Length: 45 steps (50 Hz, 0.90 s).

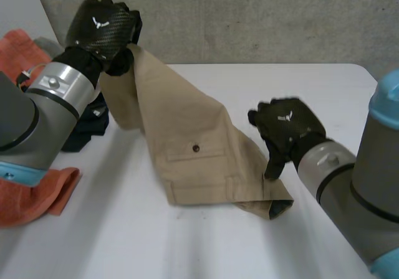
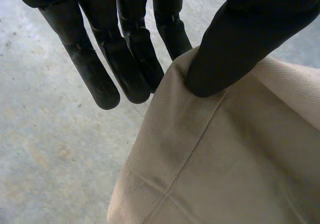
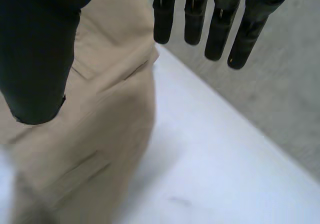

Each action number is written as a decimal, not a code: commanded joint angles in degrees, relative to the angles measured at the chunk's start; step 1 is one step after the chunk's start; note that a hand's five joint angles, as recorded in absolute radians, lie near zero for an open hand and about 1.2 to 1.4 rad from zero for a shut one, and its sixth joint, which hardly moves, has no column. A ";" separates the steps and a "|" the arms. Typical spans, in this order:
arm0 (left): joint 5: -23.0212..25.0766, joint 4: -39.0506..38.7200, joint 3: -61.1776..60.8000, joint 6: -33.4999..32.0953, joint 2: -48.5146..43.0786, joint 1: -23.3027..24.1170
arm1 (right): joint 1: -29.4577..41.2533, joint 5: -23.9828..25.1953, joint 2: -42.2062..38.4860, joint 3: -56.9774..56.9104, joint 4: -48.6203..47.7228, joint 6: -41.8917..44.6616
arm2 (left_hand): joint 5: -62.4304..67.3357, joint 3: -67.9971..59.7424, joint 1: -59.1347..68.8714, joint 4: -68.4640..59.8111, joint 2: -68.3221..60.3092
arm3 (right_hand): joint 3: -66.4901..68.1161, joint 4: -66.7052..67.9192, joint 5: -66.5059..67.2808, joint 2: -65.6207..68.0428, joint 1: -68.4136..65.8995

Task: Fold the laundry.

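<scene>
Tan trousers (image 1: 187,142) with a buttoned back pocket slant from the raised left hand (image 1: 103,27) down to the white table (image 1: 312,86). My left hand is lifted at the back left, shut on one end of the trousers. In the left wrist view the thumb (image 2: 220,49) pinches the cloth's edge (image 2: 225,159) against a finger behind it. My right hand (image 1: 290,126) hovers open beside the lower end, which rests on the table. In its wrist view the straight fingers (image 3: 220,29) hang above the table, and the thumb (image 3: 35,59) is over the cloth (image 3: 100,134).
An orange cloth (image 1: 31,195) lies at the table's left edge under the left arm. Behind it a pile holds another orange piece (image 1: 22,52) and a dark garment (image 1: 90,126). A concrete wall stands behind the table's far edge.
</scene>
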<state>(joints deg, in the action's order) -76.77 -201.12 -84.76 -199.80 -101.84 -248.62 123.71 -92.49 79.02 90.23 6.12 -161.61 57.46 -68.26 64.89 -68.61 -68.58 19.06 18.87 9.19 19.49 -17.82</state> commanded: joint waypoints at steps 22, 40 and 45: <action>-0.40 -0.14 1.27 -4.54 -7.94 0.24 | 13.57 0.38 -21.01 2.15 -24.49 -1.08 | 12.54 -11.74 15.11 -11.39 -11.42 | 3.29 3.48 3.17 2.86 -4.54; -0.31 -0.41 1.27 -4.45 -9.69 -0.81 | 17.71 0.38 -32.35 -10.68 -24.31 -0.11 | 12.54 -11.74 15.11 -11.39 -11.42 | 15.22 15.40 15.09 14.79 -16.46; -0.31 -0.41 1.44 -4.45 -9.87 -0.81 | 17.71 0.38 -33.76 -12.18 -24.40 0.77 | 12.54 -11.74 15.11 -11.39 -11.42 | 32.71 32.90 32.58 32.28 -33.95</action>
<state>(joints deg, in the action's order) -77.12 -201.53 -83.46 -204.26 -111.54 -249.37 141.55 -92.17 46.87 79.60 -18.19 -161.75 57.45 -68.30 64.89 -68.82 -68.61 31.49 31.49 19.90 31.39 -29.66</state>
